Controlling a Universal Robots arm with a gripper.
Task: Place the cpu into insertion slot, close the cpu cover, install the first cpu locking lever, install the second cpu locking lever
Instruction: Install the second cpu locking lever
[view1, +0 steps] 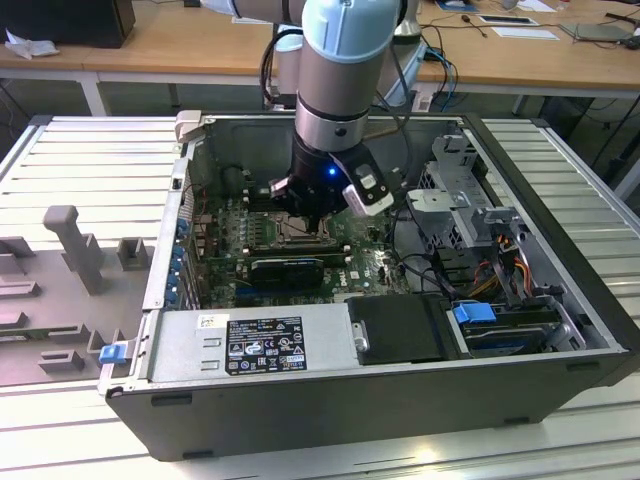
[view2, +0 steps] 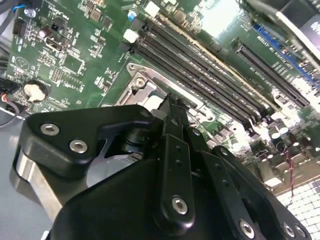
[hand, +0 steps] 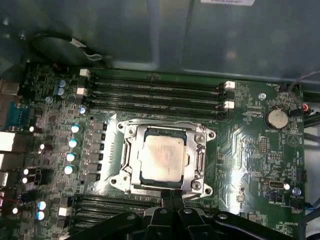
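The gripper (hand: 172, 197) hangs low inside an open computer case (view1: 560, 385), its black fingers drawn together into a narrow tip with nothing visible between them. In the first wrist view that tip sits at the near edge of the insertion slot (hand: 206, 156); in the second wrist view it sits just above the slot's silvery rim (view2: 142, 90), though contact cannot be confirmed from either.

The cpu (hand: 164, 157) lies flat in the socket, its pale metal face showing through the cut-out of the cpu cover (hand: 131, 159), which appears to be folded down around it. Whether either locking lever is latched cannot be made out. Long black memory slots (hand: 155, 90) run along the socket's far side, toward the case wall, and a second bank (hand: 107, 206) lies along its near side.

In the exterior view the arm (view1: 340, 90) stands almost upright over the green motherboard (view1: 225, 235), towards the middle of the case.

The risks here look narrow but real. A tip pressing slightly off the lever could slide onto the cover or the chip's face and mark it. Too much downward force might flex the board, and a sideways drift could catch the neighbouring memory slots.
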